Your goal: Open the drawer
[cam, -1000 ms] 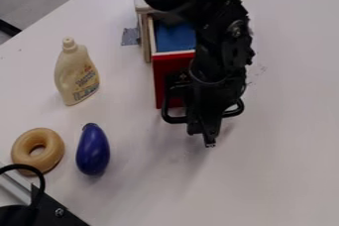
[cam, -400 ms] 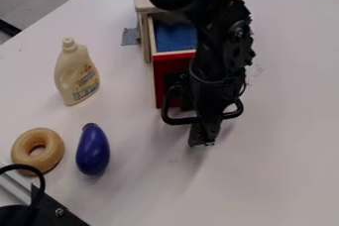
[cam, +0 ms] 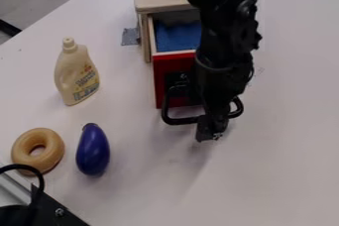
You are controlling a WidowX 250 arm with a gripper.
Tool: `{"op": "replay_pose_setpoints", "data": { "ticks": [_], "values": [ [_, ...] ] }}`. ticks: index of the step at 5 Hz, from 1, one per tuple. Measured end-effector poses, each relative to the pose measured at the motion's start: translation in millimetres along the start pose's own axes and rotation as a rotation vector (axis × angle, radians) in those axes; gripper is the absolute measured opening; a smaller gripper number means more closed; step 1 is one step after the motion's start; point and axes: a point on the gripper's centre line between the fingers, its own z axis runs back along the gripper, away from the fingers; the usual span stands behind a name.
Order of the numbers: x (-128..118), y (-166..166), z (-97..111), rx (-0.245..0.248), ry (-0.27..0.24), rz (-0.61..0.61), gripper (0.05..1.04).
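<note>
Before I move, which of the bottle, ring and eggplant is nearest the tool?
The dark blue eggplant. It lies between the tan ring and the tool, while the cream bottle is farther off from the tool.

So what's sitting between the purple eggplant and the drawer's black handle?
Only white tabletop, with a soft shadow toward the handle. The camera view shows that stretch bare from the eggplant across.

Looks pretty evenly lit, kinda muted light on the white table (cam: pixel 285 170), faint soft shadow below the gripper (cam: pixel 210 134), darker inside the drawer (cam: pixel 173 64), black arm (cam: pixel 228 36) losing most detail
</note>
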Motion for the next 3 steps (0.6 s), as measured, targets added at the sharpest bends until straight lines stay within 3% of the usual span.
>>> {"op": "replay_pose_setpoints", "data": {
  "ticks": [3],
  "values": [
    [9, 24, 54, -0.073, -0.087, 0.086, 0.997]
  ]
}}
